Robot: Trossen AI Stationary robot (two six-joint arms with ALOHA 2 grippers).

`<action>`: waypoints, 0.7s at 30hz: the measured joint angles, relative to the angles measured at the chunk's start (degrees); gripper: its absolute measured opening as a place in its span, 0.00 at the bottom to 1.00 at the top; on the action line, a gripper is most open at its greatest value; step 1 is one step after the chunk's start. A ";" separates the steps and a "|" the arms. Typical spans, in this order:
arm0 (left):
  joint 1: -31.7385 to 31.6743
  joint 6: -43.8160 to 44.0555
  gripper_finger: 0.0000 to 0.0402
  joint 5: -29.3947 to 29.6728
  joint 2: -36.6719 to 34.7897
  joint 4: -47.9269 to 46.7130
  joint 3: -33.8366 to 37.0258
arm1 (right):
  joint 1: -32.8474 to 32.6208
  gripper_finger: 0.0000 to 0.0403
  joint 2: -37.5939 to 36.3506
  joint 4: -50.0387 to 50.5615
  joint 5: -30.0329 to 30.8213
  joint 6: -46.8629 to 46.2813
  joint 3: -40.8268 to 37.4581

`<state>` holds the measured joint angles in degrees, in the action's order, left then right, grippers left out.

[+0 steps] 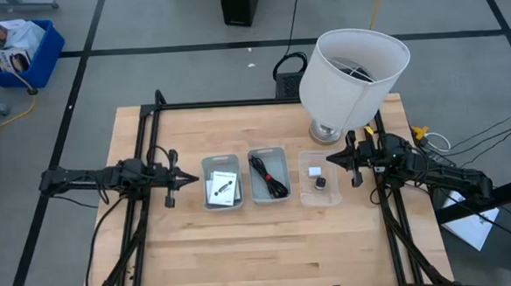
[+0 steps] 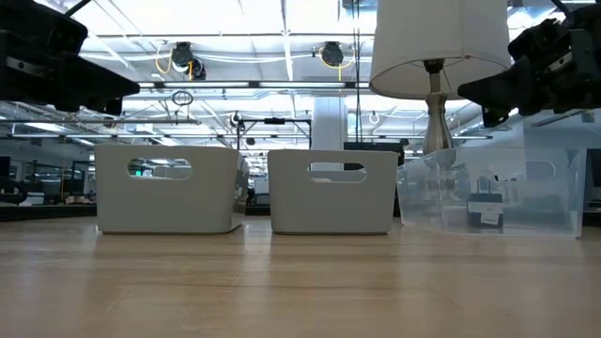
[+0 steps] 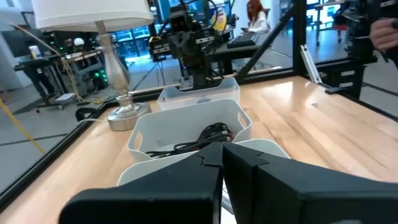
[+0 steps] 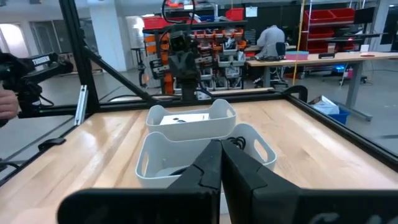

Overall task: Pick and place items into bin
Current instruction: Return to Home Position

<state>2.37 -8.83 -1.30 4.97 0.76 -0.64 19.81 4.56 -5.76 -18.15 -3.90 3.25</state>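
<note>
Three bins stand in a row mid-table. The left grey bin (image 1: 222, 181) holds white cards with black marks. The middle grey bin (image 1: 268, 174) holds the black-and-red cable bundle (image 3: 199, 138). The clear bin (image 1: 319, 178) holds a tiny white block (image 1: 314, 170) and a tiny black cube (image 1: 321, 182). My left gripper (image 1: 194, 177) is shut and empty, just left of the left bin. My right gripper (image 1: 329, 161) is shut and empty, over the clear bin's right side.
A large white lampshade on a silver base (image 1: 354, 75) stands at the far right of the table, just behind my right arm. A black frame runs along the table's edges (image 1: 262, 101). Bare wood lies toward the near edge (image 1: 270, 247).
</note>
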 joint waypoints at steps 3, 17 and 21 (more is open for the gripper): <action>0.00 0.05 0.04 1.36 0.00 0.06 -0.03 | -0.02 0.00 0.00 0.00 0.00 0.02 0.00; 0.00 0.14 0.01 1.75 0.00 -0.01 -0.04 | 0.00 0.01 0.00 0.00 0.00 0.04 0.00; 0.00 0.14 0.05 1.80 0.00 -0.03 -0.04 | 0.00 0.01 0.00 0.00 0.02 0.04 0.00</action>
<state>2.37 -8.69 0.49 4.97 0.73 -0.69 19.81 4.56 -5.76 -18.13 -3.86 3.25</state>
